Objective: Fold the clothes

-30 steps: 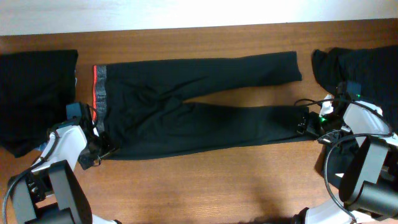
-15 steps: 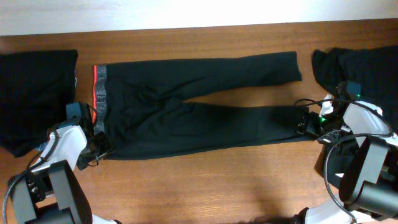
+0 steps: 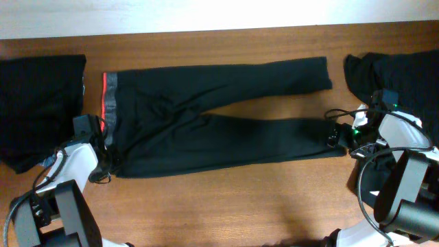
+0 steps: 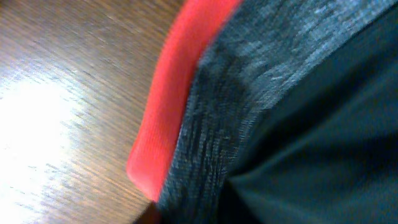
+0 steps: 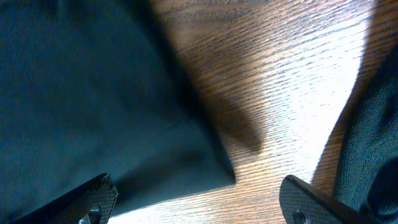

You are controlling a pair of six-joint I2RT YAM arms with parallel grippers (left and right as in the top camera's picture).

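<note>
Trousers [image 3: 219,116]: laid flat lengthwise on the table [image 3: 240,206], with the waistband [image 3: 110,103] at the left-arm end and both legs stretched toward the right arm.
Waistband detail: grey knit with a red edge [image 4: 168,106] is seen against the wood in the left wrist view.
Left gripper [image 3: 110,165]: placed at the near corner of the waistband. Its fingers are nearly shut; whether they are still moving cannot be told.
Right gripper [image 3: 334,135]: positioned at the cuff of the near leg. The fingers [image 5: 93,196] are spread wide, with the cuff between them.
Other clothes: one black garment [image 3: 38,103] is laid at the left edge and another [image 3: 405,75] at the right edge.
</note>
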